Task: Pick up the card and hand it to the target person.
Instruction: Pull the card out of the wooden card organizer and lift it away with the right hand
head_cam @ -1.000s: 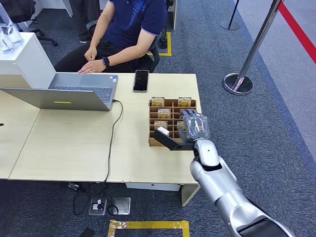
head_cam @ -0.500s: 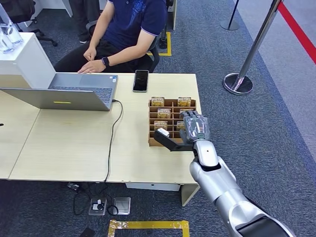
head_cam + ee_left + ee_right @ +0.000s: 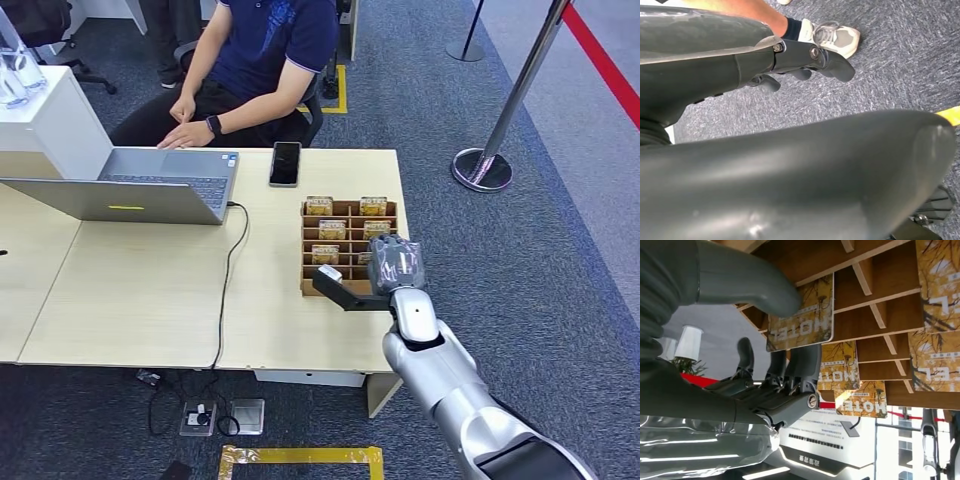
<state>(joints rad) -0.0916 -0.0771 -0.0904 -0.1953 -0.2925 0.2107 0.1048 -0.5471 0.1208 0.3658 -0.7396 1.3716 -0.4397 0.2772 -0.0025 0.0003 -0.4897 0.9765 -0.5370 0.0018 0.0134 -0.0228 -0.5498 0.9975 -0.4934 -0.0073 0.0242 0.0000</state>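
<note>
The right hand (image 3: 394, 266) has curled its fingers over the wooden rack (image 3: 311, 252) since a second ago, pinching a hotel card (image 3: 801, 320) at the rack's near-right slots; the lift looks next

- The card (image 3: 802, 315) nearest the thumb in the right wrist view bears the word "HOTEL", shown upside down, on a yellow tree picture.
- A second card (image 3: 862, 399) in a farther slot of the wooden rack (image 3: 881, 320) carries the same word, partly cut off.
- A third card (image 3: 938, 300) at that picture's edge shows the letters "TEL" only.
- In the head view the print on the cards in the rack is too small to read.
</note>
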